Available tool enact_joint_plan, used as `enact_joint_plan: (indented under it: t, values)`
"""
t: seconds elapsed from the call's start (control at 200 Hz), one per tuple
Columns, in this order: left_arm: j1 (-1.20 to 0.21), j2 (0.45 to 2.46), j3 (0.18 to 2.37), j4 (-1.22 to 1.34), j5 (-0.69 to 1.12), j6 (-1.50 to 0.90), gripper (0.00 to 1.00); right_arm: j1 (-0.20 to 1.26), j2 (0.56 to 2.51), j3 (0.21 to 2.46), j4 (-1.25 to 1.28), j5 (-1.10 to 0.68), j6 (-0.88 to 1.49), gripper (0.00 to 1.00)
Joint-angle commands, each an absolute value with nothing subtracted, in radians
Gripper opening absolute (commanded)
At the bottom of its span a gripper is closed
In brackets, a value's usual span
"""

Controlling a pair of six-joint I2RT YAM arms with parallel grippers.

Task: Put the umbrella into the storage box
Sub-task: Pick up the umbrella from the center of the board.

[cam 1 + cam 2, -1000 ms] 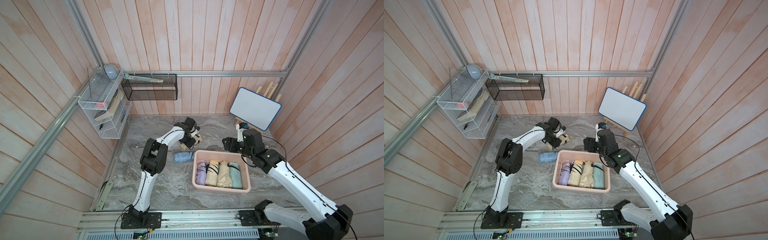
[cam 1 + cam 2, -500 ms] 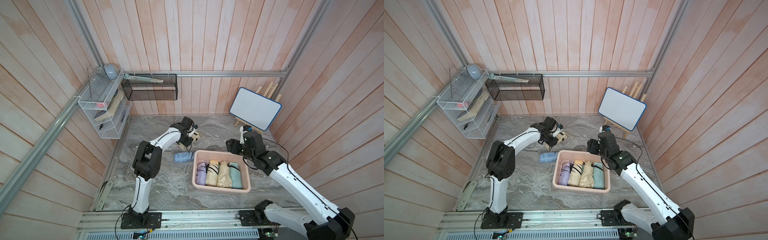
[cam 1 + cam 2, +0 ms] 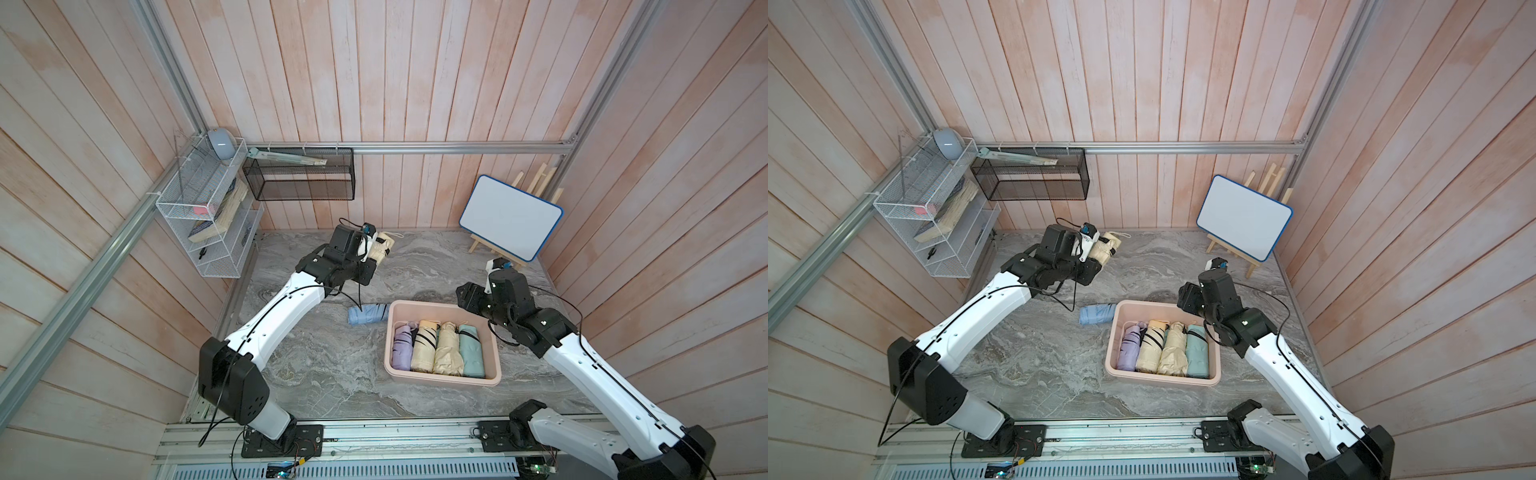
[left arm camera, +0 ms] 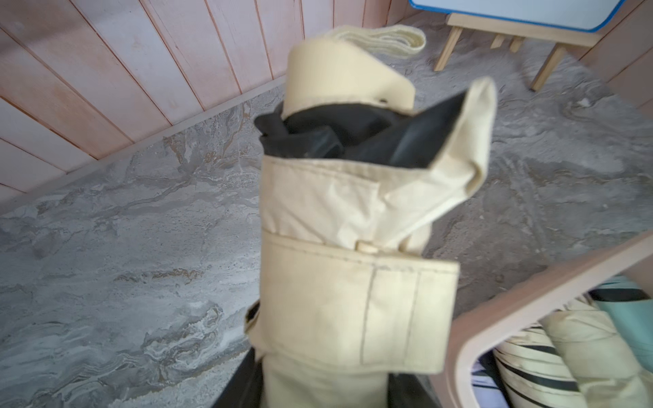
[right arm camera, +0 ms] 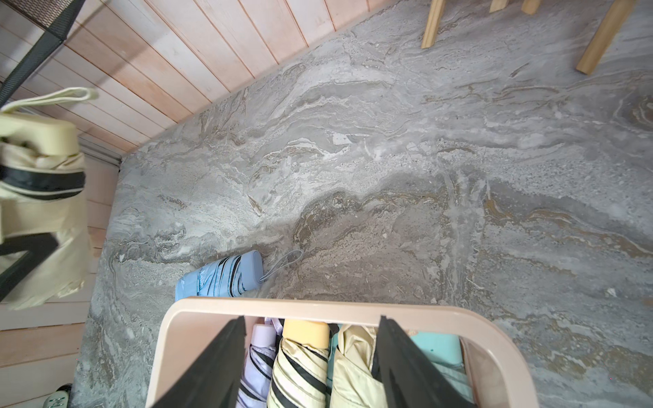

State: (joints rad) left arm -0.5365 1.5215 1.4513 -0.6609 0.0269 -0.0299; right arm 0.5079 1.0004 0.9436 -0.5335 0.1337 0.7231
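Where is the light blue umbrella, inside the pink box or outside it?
Outside: the light blue umbrella lies folded on the table beside the storage box, not within its rim.

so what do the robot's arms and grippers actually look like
Left arm and right arm alike: glossy white link shells, chunky black joint housings, black bases bolted to a metal rail, thin black cables running outside. The right gripper has two flat black fingers tapering toward the tips.
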Motion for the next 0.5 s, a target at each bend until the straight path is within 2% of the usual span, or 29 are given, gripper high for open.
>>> enact_joint_plan:
  t: [0.0,0.23,0.495]
  values:
    - [-0.609,1.45,1.422,-0.611,0.064,-0.192,0.32,0.505,0.964,0.925,-0.573,0.162,0.751,0.64]
    - [-0.782,1.367,1.357,-0.594,0.028,-0.434,0.32,0.505,0.918,0.907,-0.591,0.171,0.766,0.63]
    - [-0.924,1.386,1.313,-0.611,0.016,-0.626,0.27,0.505,0.853,0.885,-0.615,0.184,0.792,0.62]
